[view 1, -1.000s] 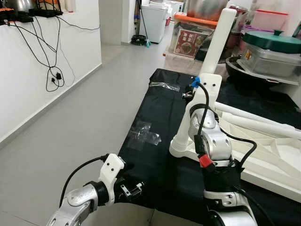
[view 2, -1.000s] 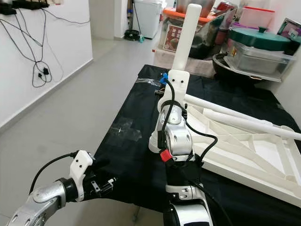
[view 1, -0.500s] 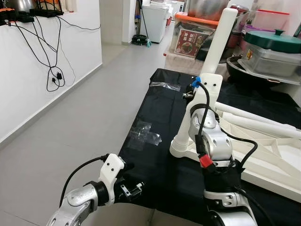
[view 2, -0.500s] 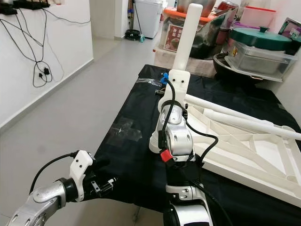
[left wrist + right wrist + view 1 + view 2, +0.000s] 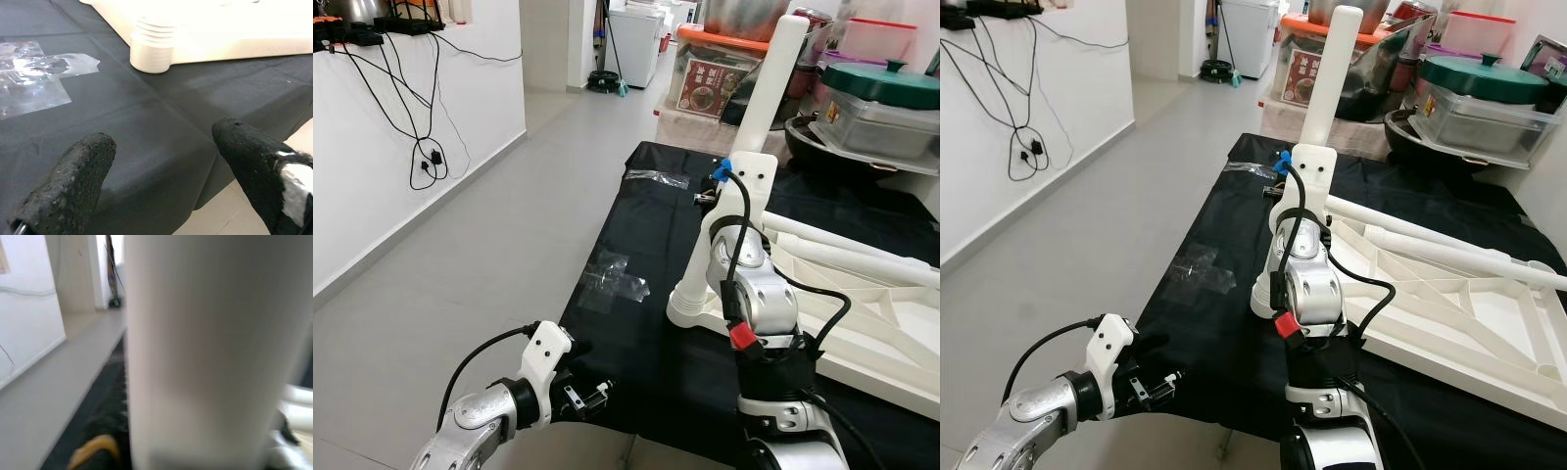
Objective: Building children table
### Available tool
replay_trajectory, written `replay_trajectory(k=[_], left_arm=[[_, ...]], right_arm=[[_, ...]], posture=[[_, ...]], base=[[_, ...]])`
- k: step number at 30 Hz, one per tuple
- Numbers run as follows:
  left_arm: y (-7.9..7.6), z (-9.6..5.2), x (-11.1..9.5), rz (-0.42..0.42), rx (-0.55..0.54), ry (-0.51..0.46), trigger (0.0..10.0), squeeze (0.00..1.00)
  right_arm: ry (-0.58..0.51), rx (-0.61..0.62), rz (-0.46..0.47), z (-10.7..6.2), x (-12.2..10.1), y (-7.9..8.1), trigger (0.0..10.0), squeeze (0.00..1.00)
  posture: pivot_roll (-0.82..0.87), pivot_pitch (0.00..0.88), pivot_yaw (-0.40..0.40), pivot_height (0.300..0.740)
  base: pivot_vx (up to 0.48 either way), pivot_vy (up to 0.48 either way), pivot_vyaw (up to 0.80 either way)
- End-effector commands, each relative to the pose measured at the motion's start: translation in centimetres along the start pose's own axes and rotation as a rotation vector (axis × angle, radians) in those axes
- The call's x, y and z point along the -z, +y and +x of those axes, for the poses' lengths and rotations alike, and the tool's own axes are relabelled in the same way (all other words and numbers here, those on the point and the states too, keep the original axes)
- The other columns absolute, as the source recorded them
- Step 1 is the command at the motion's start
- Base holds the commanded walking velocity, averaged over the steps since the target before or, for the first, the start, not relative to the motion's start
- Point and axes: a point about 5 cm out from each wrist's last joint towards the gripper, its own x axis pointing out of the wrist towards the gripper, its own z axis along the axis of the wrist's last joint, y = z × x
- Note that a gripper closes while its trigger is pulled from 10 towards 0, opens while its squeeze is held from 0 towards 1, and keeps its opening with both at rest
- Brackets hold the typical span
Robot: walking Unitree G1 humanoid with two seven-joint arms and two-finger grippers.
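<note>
A white children's table top point(image 5: 891, 338) lies upside down on a table draped in black cloth point(image 5: 636, 235). One white leg point(image 5: 775, 83) stands upright in its near-left corner socket point(image 5: 150, 45). My right arm reaches up along that leg, and its wrist mount hides my right gripper point(image 5: 732, 186). In the right wrist view the leg point(image 5: 195, 347) is pressed close between the fingers. Two more white legs point(image 5: 862, 257) lie across the top. My left gripper point(image 5: 161, 181) hovers open and empty at the table's front-left edge.
Crumpled clear plastic wraps point(image 5: 612, 279) point(image 5: 656, 179) lie on the cloth. Storage boxes and lidded pots point(image 5: 881, 108) crowd the back right. A white wall with hanging cables point(image 5: 426, 157) runs along the left, with open grey floor point(image 5: 499, 264) between it and the table.
</note>
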Motion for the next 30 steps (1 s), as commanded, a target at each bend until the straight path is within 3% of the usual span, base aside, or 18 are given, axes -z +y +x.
replay_trajectory(k=[1, 3, 4, 14, 22, 30], left_arm=[[-0.1, 0.2, 0.2, 0.004, 0.011, 0.011, 10.0, 0.00], [-0.1, 0.2, 0.2, 0.004, 0.012, 0.011, 10.0, 0.00], [-0.1, 0.2, 0.2, 0.004, 0.012, 0.011, 10.0, 0.00], [0.0, 0.2, 0.2, 0.008, 0.011, 0.011, 10.0, 0.00], [0.0, 0.3, 0.3, 0.008, 0.016, 0.012, 10.0, 0.00], [0.1, 0.3, 0.3, 0.009, 0.020, 0.013, 10.0, 0.00]], right_arm=[[0.061, 0.053, -0.025, 0.2, 1.3, -1.2, 10.0, 0.99], [0.064, 0.052, -0.035, 0.3, 1.3, -1.2, 10.0, 0.99], [0.065, 0.053, -0.042, 0.3, 1.2, -1.2, 10.0, 0.00], [0.038, 0.034, -0.048, 0.3, 0.5, -1.7, 10.0, 0.00], [-0.028, -0.002, -0.064, 0.3, -1.4, -4.1, 10.0, 0.00], [-0.041, -0.085, -0.076, 0.2, -2.3, -4.6, 10.0, 0.00]], posture=[[0.03, 0.000, -0.110, 0.740], [0.03, 0.000, -0.110, 0.740], [0.03, 0.000, -0.110, 0.740], [0.03, 0.000, -0.109, 0.740], [0.01, 0.000, -0.097, 0.740], [0.00, 0.000, -0.093, 0.740]], base=[[0.000, 0.000, 0.00], [0.000, 0.000, 0.00], [0.000, 0.000, 0.00], [0.000, 0.000, 0.00], [0.000, 0.000, 0.00], [0.000, 0.000, 0.00]])
